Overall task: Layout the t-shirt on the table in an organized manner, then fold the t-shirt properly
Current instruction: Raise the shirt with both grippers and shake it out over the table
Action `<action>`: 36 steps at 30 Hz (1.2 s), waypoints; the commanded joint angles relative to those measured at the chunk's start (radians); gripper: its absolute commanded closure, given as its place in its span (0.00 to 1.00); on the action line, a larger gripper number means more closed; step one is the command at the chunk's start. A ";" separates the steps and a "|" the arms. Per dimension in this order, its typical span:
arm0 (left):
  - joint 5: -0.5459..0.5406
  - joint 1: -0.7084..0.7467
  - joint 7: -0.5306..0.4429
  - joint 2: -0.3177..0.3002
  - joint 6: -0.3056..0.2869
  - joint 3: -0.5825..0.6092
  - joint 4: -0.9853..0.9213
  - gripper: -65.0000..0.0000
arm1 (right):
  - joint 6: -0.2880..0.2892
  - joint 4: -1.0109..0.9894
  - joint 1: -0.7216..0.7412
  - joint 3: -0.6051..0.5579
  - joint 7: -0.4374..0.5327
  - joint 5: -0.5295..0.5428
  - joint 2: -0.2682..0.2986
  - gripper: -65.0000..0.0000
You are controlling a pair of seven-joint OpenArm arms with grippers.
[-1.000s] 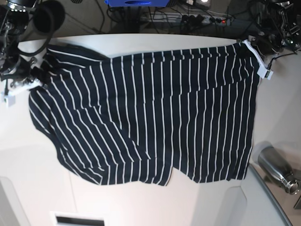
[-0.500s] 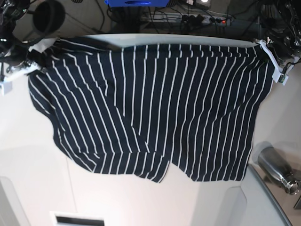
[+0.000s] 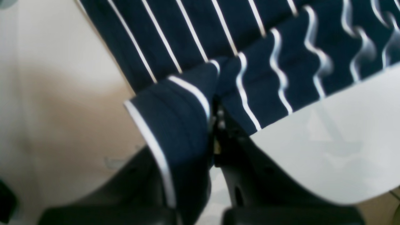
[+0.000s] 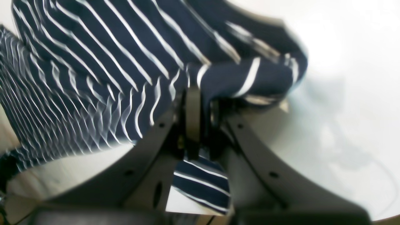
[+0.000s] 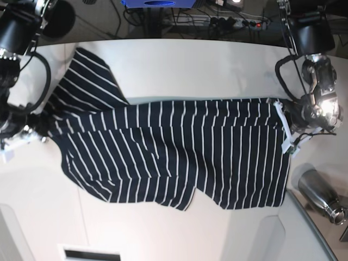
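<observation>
The shirt [image 5: 179,152] has been partly moved farther out across the tabletop [image 5: 179,65], its corners pinched by the left hand [image 5: 287,128] and right hand [image 5: 41,133], so spreading is judged unfinished.

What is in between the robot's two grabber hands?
The striped t-shirt stretches from the right gripper to the left gripper, each shut on an edge. The base view shows it.

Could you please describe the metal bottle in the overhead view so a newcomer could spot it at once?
Start from the white table, then follow the striped t-shirt to its right-hand edge. Just below and right of that lies the metal bottle on its side. It is the only shiny silver thing there.
</observation>
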 commanded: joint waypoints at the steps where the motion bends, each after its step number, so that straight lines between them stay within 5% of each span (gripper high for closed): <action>1: 0.026 -0.037 -0.006 0.006 0.006 -0.003 -0.017 1.00 | 0.001 -0.008 0.026 0.001 0.034 0.009 0.021 0.99; 10: 0.220 -0.433 -0.061 0.179 0.006 -0.011 -0.273 1.00 | 0.001 -0.430 0.390 -0.261 0.354 0.012 0.143 0.99; 14: 0.158 -0.611 -0.045 0.210 0.006 -0.015 -0.240 1.00 | 0.001 -0.321 0.518 -0.269 0.318 0.018 0.183 0.99; 20: 0.038 -0.703 0.158 0.215 0.006 -0.049 0.109 1.00 | 0.008 0.092 0.528 -0.168 0.146 0.020 0.228 0.99; 25: -0.111 -0.531 0.281 0.196 0.006 -0.158 0.408 1.00 | 0.074 0.253 0.236 -0.014 0.203 0.020 0.186 0.99; 28: -0.152 -0.310 0.276 0.164 0.006 -0.066 0.434 1.00 | 0.082 0.264 0.051 0.049 0.272 0.018 0.147 0.99; 36: -0.151 0.114 0.052 0.047 0.006 -0.014 0.365 1.00 | 0.085 0.236 -0.195 0.044 0.279 0.012 0.054 0.99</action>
